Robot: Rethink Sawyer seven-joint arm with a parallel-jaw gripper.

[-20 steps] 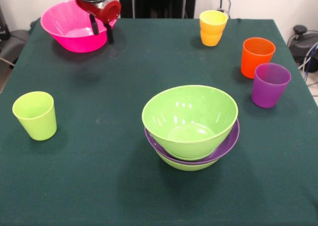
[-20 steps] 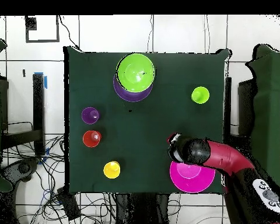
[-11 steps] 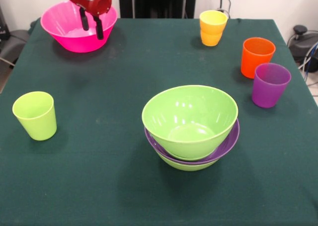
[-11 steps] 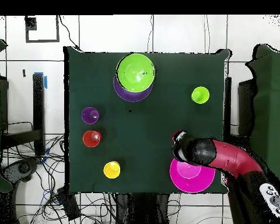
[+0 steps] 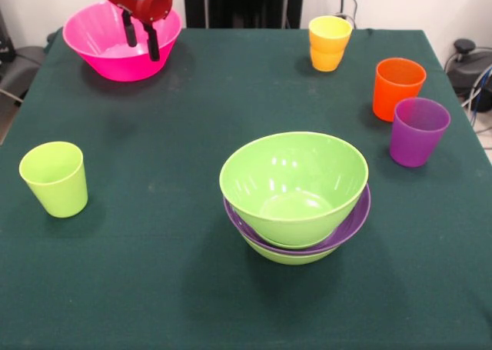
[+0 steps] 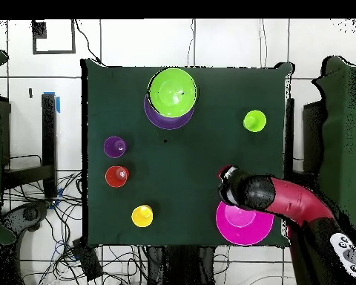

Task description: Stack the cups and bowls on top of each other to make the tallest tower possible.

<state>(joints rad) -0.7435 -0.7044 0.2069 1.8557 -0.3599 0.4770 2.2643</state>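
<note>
The large pink bowl [image 5: 108, 58] stands at the table's far left corner. My gripper [image 5: 141, 44] hangs open over its right half; I cannot tell whether the dark fingers [image 5: 154, 46] touch the bowl. The tower [image 5: 296, 200] at mid-table is a lime green bowl nested in a purple bowl [image 5: 357, 215], on another lime green bowl. Lime green [image 5: 54, 178], yellow-orange [image 5: 329, 42], orange [image 5: 397, 87] and purple [image 5: 417, 131] cups stand apart. In the overhead view the gripper [image 6: 229, 182] sits at the pink bowl's [image 6: 244, 226] upper edge.
The table is covered in dark green cloth [image 5: 154, 273] reaching to every edge. From above, the tower [image 6: 171, 90] is near the top edge and the red arm [image 6: 292, 208] comes in from the lower right. Cables lie on the floor around the table.
Since a second ago the gripper has moved left in the front view, from the pink bowl's right rim to over its inside. It has held still for the last half second.
</note>
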